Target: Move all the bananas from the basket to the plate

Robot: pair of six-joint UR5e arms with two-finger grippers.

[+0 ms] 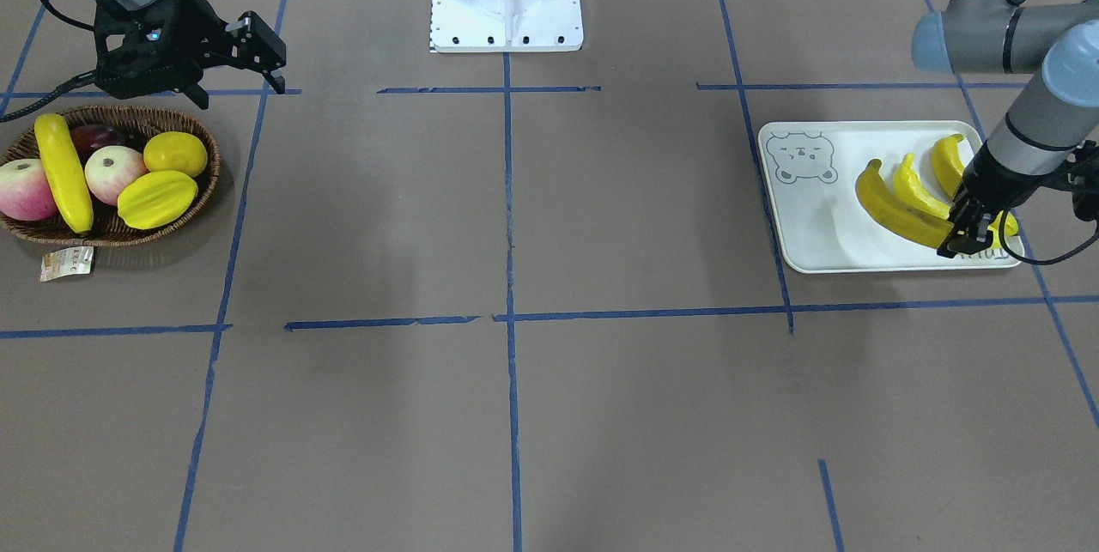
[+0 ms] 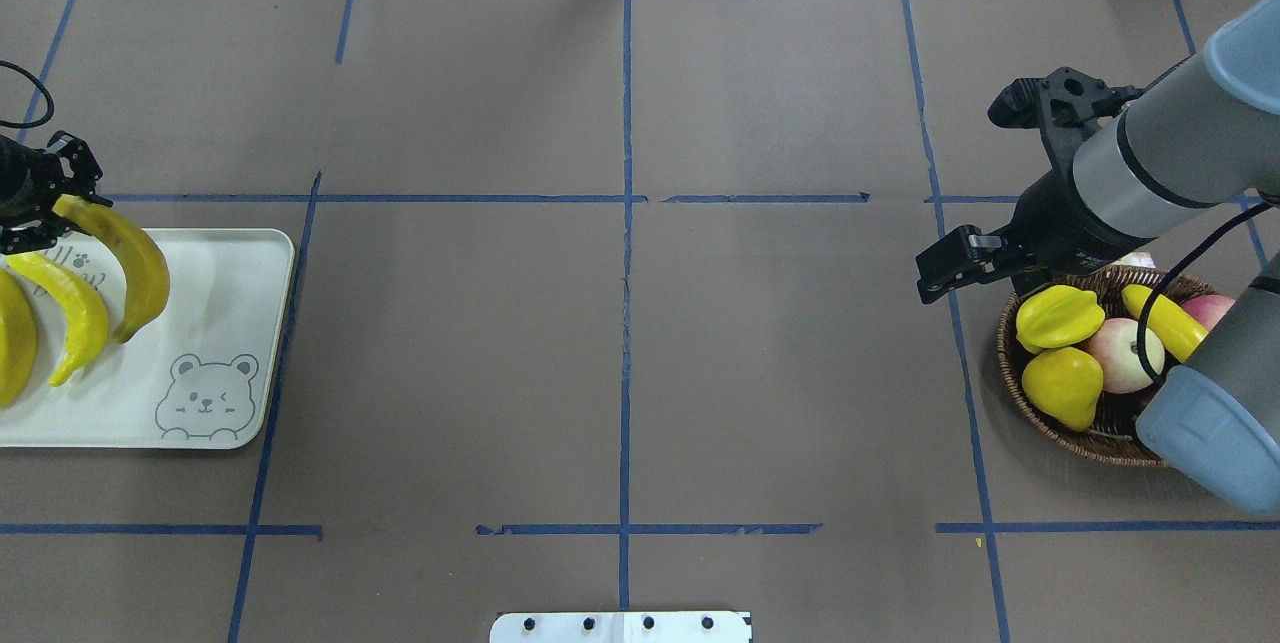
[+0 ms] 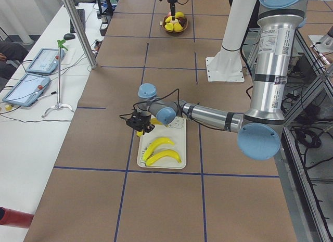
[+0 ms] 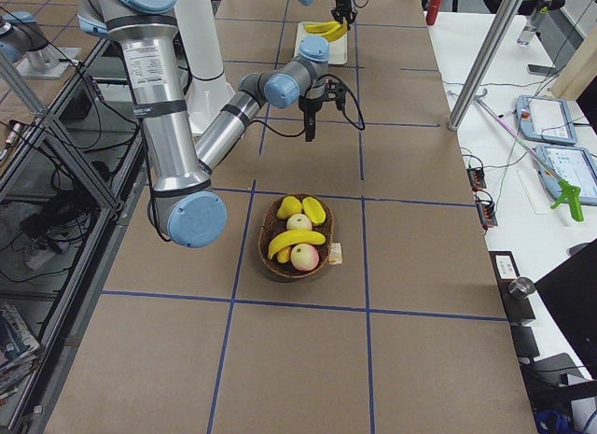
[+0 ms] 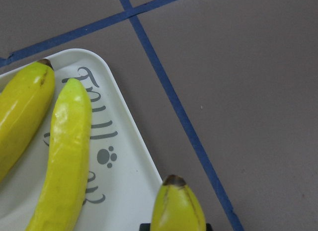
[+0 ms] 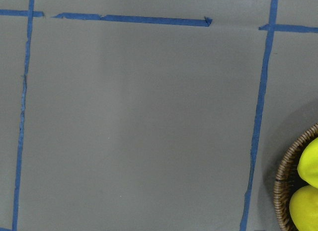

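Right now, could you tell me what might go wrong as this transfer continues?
1. The left claw grips the third banana by its end at the plate's corner; released there, that end might land on the rim and slide off.
2. The last banana lies in the basket beside an apple and near a starfruit; the open right claw could nudge or grab those instead.

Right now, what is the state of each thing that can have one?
Left gripper, shut on a banana's end.
Right gripper, open, empty, beside the basket.
Gripped banana, over the plate.
Two bananas, lying on the plate.
Last banana, in the basket.
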